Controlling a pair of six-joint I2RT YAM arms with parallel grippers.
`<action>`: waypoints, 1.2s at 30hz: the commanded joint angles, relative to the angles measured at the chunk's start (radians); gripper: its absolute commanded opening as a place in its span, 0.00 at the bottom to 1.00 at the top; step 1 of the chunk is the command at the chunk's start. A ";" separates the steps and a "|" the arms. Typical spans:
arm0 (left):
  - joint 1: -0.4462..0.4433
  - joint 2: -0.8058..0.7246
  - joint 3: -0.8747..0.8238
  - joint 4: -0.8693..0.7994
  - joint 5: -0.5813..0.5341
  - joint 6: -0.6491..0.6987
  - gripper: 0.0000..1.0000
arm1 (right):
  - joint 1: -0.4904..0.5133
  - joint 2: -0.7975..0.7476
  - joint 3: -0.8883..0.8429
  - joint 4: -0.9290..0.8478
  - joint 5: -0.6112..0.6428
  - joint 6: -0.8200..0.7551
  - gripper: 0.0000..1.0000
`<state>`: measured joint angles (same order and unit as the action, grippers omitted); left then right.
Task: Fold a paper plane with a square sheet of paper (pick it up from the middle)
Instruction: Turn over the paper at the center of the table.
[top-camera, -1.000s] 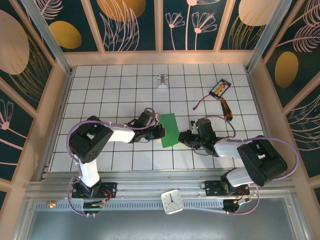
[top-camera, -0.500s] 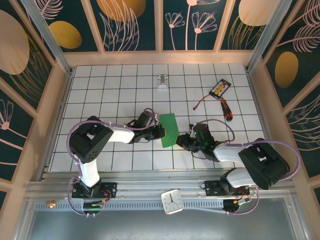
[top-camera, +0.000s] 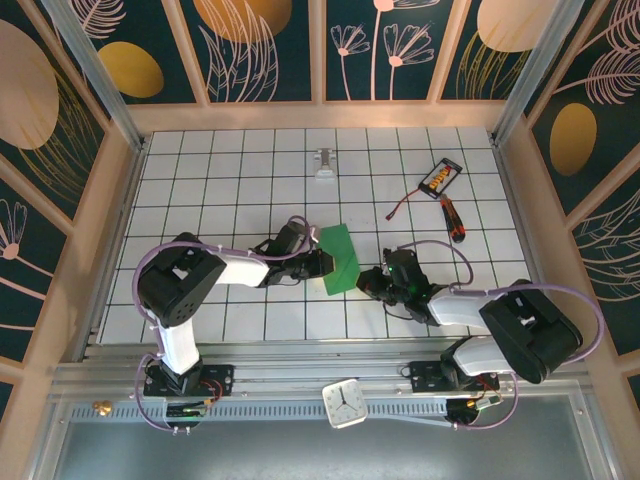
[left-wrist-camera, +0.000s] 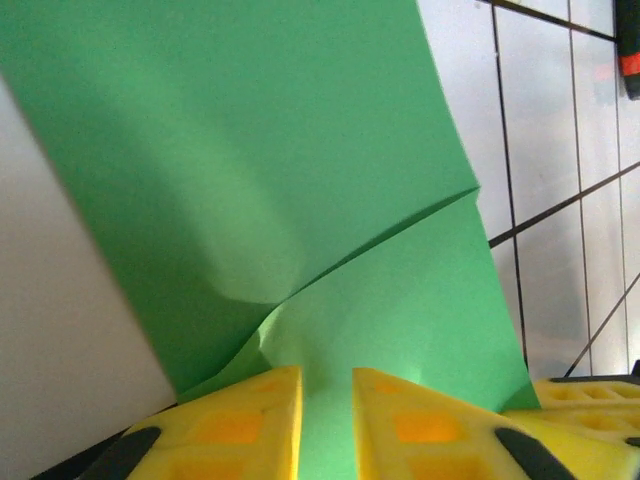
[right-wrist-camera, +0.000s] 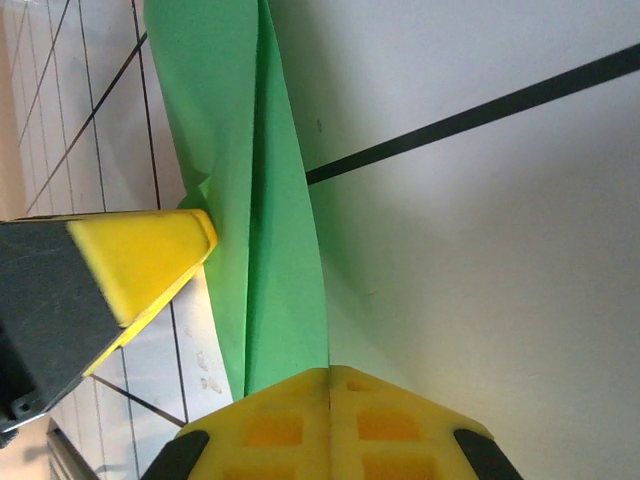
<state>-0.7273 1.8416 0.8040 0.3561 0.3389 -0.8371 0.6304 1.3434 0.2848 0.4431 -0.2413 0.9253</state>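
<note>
1. Left arm (top-camera: 215, 270): it reaches across the white gridded table (top-camera: 220, 180) toward the centre. Its position matches the top view of a second ago.
2. Left gripper (left-wrist-camera: 326, 378): the yellow fingers (left-wrist-camera: 235, 420) stand slightly apart. The paper's edge runs into the narrow gap between them, and the pads are not pressed onto it.
3. Green sheet (top-camera: 339, 258): it lies folded near mid-table between the two grippers.
   - Its long axis runs from the near edge toward the far edge, with the far end leaning slightly left.
   - The left wrist view shows one layer lifted and creased above the layer beneath.
   - It sits on the same tiles as a second ago.
4. Right gripper (right-wrist-camera: 330, 374): the fingers are closed flush together, with no gap at the seam. The sheet's folded edge meets the tips, and it is pinched between them.
5. Right arm (top-camera: 470, 305): the forearm now lies lower, closer to the near edge than a second ago.
6. Red-handled screwdriver (top-camera: 452, 218): it lies well apart from the sheet, to the far right.
</note>
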 joint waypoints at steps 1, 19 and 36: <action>0.004 -0.056 0.022 -0.006 -0.008 -0.004 0.31 | 0.001 -0.035 0.057 -0.111 0.066 -0.084 0.00; 0.196 -0.431 -0.010 -0.162 -0.085 0.040 0.46 | 0.163 -0.011 0.601 -0.883 0.467 -0.712 0.00; 0.204 -0.343 0.043 -0.243 0.047 0.042 0.43 | 0.345 0.156 0.553 -0.664 0.266 -0.685 0.00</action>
<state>-0.5236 1.4742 0.8192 0.1467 0.3450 -0.8013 0.9695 1.4990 0.8646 -0.2863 0.0853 0.2478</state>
